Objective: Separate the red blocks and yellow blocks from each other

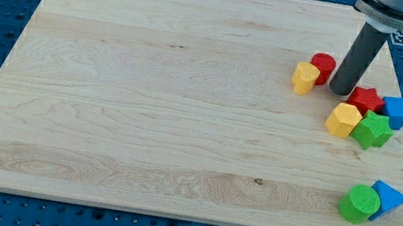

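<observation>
A red cylinder (323, 67) and a yellow block (304, 78) touch each other at the view's upper right. My tip (340, 91) stands just right of the red cylinder, between it and a red star (364, 99). A yellow hexagonal block (343, 119) lies below the red star and touches it.
A green star (372, 130) and a blue block (396, 112) crowd the red star and yellow hexagon. A green cylinder (359, 204) and a blue triangle (389, 196) sit at the lower right. The wooden board (146, 104) ends close to the right of these blocks.
</observation>
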You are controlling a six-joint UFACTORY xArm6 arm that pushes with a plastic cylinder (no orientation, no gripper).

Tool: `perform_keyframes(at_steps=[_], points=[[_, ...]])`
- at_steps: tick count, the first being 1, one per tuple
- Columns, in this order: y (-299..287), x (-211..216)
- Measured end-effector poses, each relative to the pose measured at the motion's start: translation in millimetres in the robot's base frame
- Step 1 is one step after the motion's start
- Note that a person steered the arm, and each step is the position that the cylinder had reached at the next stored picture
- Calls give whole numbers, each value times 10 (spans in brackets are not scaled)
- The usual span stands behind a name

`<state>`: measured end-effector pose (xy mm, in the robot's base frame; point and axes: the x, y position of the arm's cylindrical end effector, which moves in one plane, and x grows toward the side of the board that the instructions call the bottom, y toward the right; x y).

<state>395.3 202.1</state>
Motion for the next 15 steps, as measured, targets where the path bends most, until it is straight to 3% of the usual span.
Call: perform_keyframes(at_steps=[2, 3, 4, 6, 9, 10, 12, 13, 14, 15], points=[[536, -135], [779, 109], [733, 426], [-460, 565], [341, 405], [274, 106], [169, 119], [14, -156], [-32, -142], [-32, 263]])
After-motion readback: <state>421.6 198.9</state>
